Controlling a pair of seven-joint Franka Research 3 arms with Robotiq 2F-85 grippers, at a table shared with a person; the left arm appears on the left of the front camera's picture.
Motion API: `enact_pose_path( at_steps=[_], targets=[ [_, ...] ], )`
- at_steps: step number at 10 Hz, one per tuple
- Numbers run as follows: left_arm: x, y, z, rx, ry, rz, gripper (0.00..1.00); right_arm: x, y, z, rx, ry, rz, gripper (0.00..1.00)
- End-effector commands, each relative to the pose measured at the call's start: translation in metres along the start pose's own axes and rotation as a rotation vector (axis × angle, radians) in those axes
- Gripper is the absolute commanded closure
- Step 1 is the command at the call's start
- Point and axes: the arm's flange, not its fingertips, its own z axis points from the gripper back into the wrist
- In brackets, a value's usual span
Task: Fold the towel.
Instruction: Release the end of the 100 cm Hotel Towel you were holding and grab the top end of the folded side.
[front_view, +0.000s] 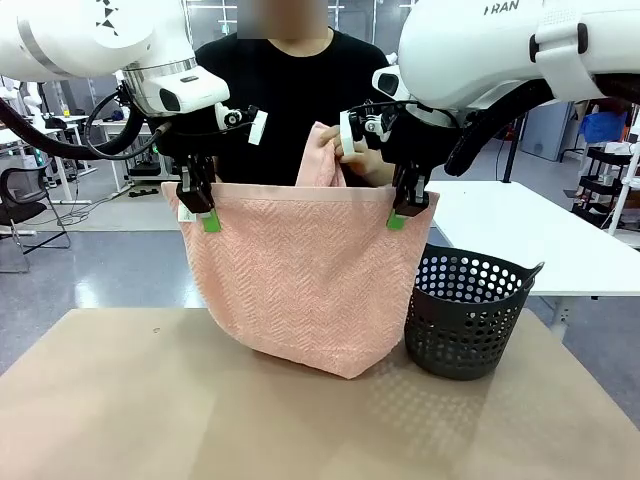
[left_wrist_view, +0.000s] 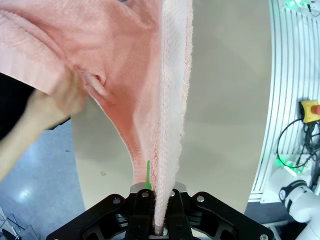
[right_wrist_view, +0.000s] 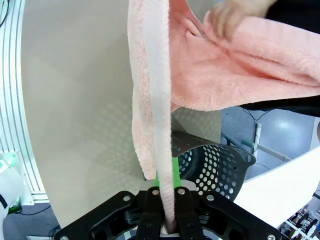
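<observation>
Two grippers hold the towel (front_view: 300, 290) up by its top edge, mid-frame in the front view. The left gripper (front_view: 206, 214) sits at the towel's upper-left corner, fingers pressed together on the plain border band. The right gripper (front_view: 402, 212) is at the upper-right corner with the same tight pinch. The towel hangs between them as a wide pink sheet, its bottom sagging to a low point at lower centre, on or just above the table (front_view: 120, 400), can't tell which. A person's hand (front_view: 352, 158) at upper centre, behind the top edge, grips a raised bunch of the towel. A dark perforated basket (front_view: 465, 315) stands on the table at lower right, just beside the towel's lower right edge. In the left wrist view the towel edge rises from the clamped fingers at bottom centre to the top of frame, and the cloth spreads to the upper left, where the hand holds it. The right wrist view mirrors this: hand at upper right, basket at lower right.
</observation>
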Motion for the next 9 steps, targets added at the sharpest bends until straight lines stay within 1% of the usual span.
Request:
enact_pose_path(
  at_steps=[1, 9],
  targets=[
    [-0.0005, 0.0007, 0.0007, 0.006, 0.008, 0.001, 1.00, -0.0008, -0.0014, 0.0001, -0.003, 0.006, 0.011, 1.00],
    [-0.0005, 0.0007, 0.0007, 0.006, 0.008, 0.001, 1.00, -0.0008, -0.0014, 0.0001, -0.003, 0.006, 0.011, 1.00]
  ],
)
